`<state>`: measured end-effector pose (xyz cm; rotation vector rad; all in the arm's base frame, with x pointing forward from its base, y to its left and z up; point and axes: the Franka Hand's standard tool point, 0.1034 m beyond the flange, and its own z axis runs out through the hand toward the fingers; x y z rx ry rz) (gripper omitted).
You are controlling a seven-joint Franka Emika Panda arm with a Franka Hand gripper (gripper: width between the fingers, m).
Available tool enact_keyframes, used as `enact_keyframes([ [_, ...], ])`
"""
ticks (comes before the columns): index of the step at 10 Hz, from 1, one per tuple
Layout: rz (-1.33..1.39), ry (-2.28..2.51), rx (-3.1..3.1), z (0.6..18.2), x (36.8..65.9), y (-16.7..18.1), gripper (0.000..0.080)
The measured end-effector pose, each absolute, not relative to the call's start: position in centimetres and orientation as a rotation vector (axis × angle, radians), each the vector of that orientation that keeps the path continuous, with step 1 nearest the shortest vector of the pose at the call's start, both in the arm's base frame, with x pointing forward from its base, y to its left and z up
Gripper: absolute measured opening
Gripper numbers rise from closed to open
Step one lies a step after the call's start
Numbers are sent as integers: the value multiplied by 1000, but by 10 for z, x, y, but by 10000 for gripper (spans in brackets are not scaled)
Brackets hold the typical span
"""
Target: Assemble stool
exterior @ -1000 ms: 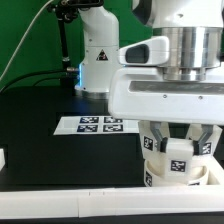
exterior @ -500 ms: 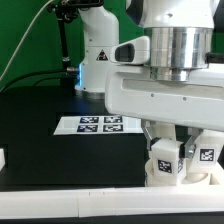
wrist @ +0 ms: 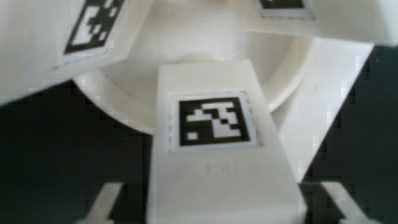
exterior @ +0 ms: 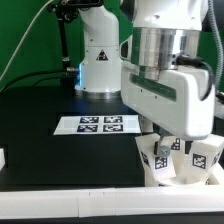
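You see the white stool seat [exterior: 178, 172] at the table's front edge, tagged block legs [wrist: 219, 140] leaning at angles in it.

We saw a glossy white robot arm [exterior: 165, 70] filling the upper right of the exterior view, built from rounded plastic shells. A ribbed silver-grey metal cylinder [exterior: 158, 48] sat at the wrist above a broad, boxy white hand housing [exterior: 170, 100]. Behind it stood the arm's white base column [exterior: 97, 55], with small dark markings, black joint seams and a blue light at its side.
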<state>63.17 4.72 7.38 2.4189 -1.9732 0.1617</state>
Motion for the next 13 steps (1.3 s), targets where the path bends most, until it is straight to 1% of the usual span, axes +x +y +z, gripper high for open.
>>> enact_keyframes([
  [3,142,-2259,2162,73,620,45,338],
  [7,141,-2405,1969,73,612,46,338],
  [8,139,-2396,1977,72,612,46,446],
  [9,137,-2398,1976,71,612,46,574],
  [10,146,-2408,1986,74,615,48,574],
  [11,158,-2431,2035,93,620,52,634],
  [12,143,-2460,2064,114,619,52,645],
  [13,140,-2473,2076,131,620,50,645],
])
